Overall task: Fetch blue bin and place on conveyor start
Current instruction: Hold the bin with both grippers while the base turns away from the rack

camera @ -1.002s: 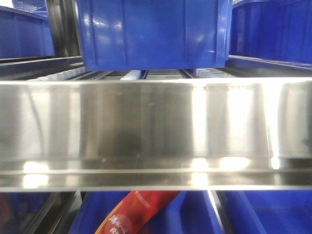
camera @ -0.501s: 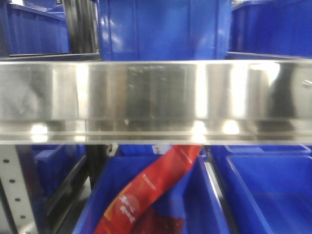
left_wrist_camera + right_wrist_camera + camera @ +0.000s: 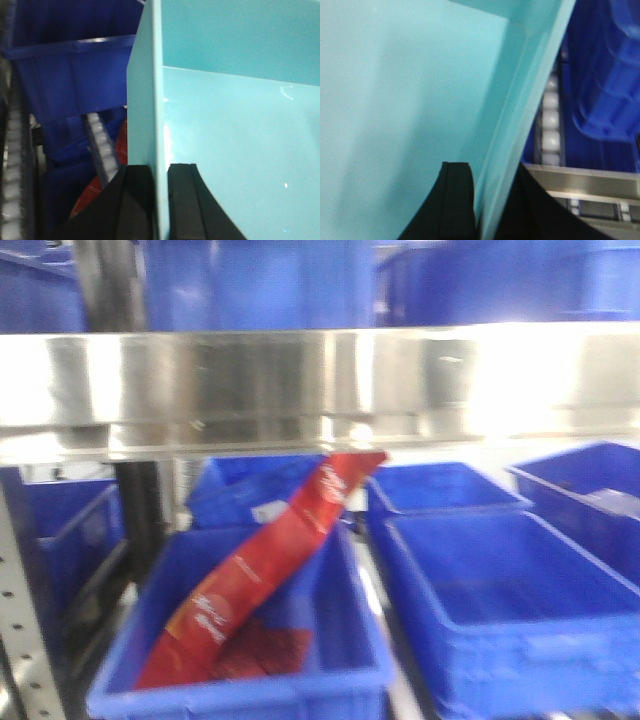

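A stainless steel shelf (image 3: pixel 300 390) ran level across the front view, bright along its front rail. Dark blue upper crates (image 3: pixel 260 280) stood on it in a row. On the level beneath, lower crates (image 3: pixel 500 590) sat side by side, and the front-left crate (image 3: pixel 250 690) held a red packet (image 3: pixel 270 560). In the right wrist view, white roller tracks (image 3: pixel 551 142) ran under a ribbed blue crate (image 3: pixel 605 75).

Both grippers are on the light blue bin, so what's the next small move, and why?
Probably draw the blue bin back from the shelf, arms together: the left gripper and right gripper each pinch a wall, dark blue crates flank it, and white roller tracks are in view.
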